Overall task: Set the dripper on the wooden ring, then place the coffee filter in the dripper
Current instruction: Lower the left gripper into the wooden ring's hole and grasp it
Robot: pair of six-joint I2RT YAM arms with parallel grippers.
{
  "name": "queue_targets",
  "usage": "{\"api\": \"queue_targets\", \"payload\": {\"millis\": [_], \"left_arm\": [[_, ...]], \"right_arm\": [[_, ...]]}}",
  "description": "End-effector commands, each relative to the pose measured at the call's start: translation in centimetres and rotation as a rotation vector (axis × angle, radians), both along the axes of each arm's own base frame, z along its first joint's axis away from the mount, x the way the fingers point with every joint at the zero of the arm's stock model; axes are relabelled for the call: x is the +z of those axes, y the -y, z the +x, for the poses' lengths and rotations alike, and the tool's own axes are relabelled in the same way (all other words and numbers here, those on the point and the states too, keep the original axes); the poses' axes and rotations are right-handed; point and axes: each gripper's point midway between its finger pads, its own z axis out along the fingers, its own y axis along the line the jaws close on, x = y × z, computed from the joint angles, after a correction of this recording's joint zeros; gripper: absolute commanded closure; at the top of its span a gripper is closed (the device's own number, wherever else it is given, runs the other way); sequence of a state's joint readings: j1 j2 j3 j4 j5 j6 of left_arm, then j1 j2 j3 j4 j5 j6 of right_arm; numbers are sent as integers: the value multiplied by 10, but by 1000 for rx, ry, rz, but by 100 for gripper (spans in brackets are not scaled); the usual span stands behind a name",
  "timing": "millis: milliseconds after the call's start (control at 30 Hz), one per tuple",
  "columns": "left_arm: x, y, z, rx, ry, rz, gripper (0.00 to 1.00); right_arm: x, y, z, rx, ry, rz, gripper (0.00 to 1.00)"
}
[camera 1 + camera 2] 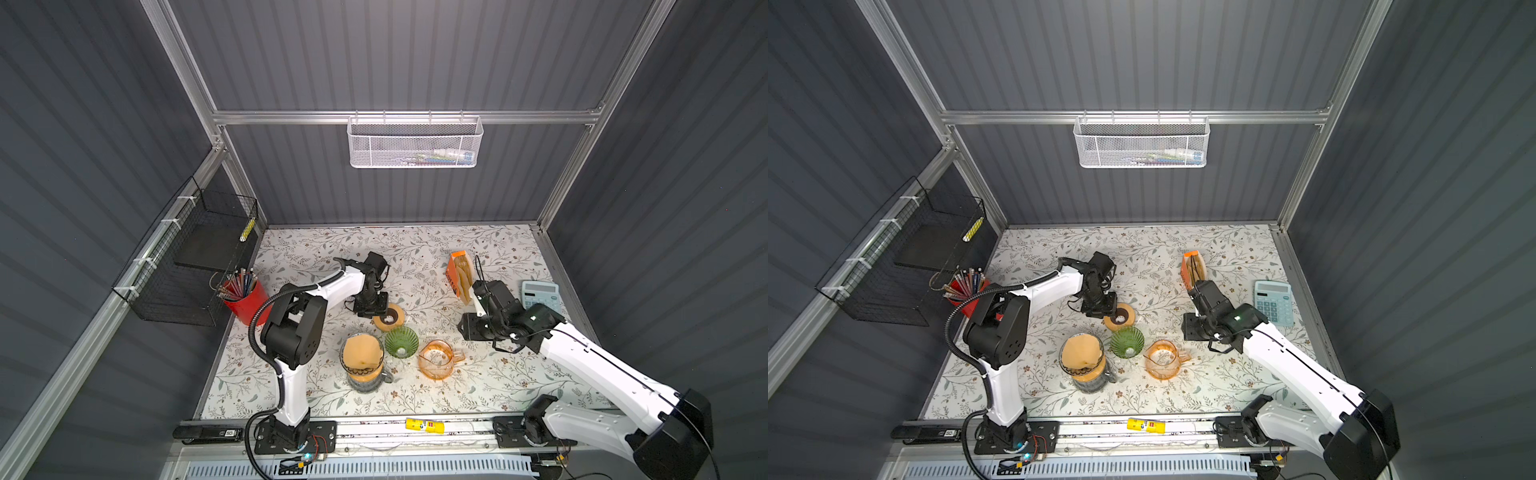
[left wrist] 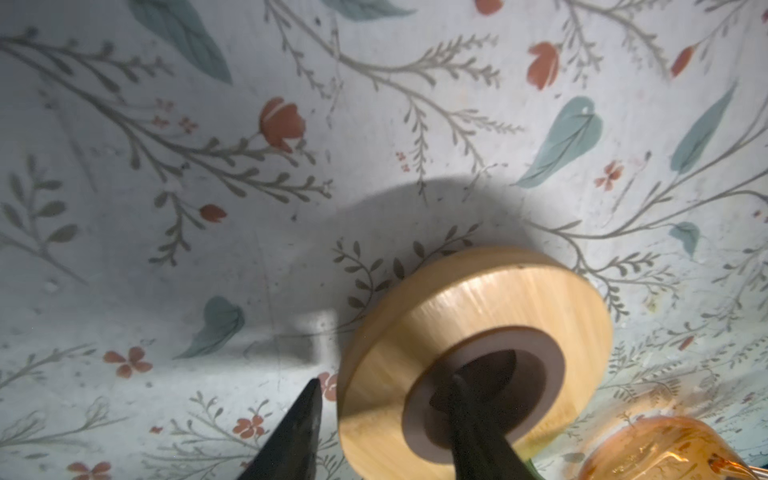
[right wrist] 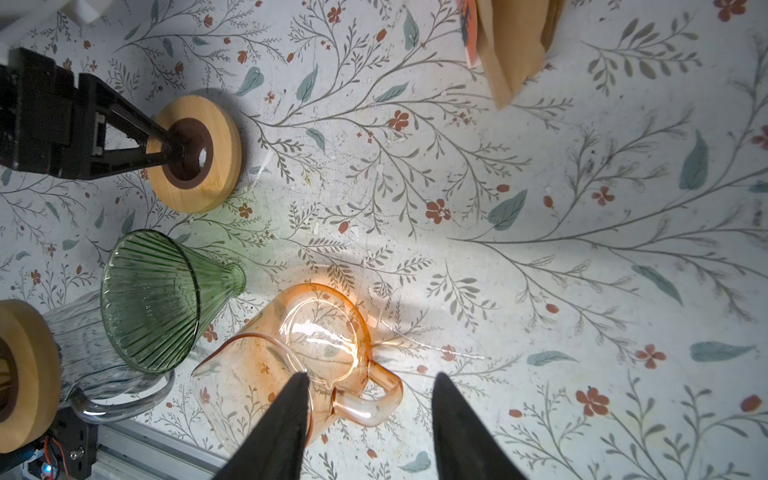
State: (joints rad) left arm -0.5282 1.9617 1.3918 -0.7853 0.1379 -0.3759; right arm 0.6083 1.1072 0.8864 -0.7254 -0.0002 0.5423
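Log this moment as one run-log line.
left gripper: straddles wooden ring rim, grip unclear | right gripper: open, empty | green dripper: empty

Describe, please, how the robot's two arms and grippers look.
Both the left arm and right arm have white links and black joints. A black ribbed hose follows the left arm. The left gripper and right gripper have black, pointed fingers.

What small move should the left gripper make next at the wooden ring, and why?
Probably close the left gripper on the wooden ring: one finger sits in its hole, the other outside its rim, seemingly not yet touching. The ring lies flat beside the green dripper.
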Motion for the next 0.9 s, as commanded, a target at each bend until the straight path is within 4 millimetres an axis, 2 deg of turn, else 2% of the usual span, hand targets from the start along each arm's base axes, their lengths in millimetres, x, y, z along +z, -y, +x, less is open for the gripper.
{"api": "queue_targets", "payload": {"millis": [0, 200, 600, 867], "left_arm": [[-10, -4, -8, -31, -26, 37, 51], [-14, -1, -9, -41, -29, 44, 55], [-17, 2, -10, -57, -35, 56, 56], [-16, 1, -10, -56, -25, 70, 63]], "right_arm": [[-7, 2, -2, -11, -19, -5, 50], [-7, 2, -2, -11, -21, -2, 50], [-7, 2, -2, -14, -22, 2, 50], [-5, 3, -2, -14, -15, 3, 50]]}}
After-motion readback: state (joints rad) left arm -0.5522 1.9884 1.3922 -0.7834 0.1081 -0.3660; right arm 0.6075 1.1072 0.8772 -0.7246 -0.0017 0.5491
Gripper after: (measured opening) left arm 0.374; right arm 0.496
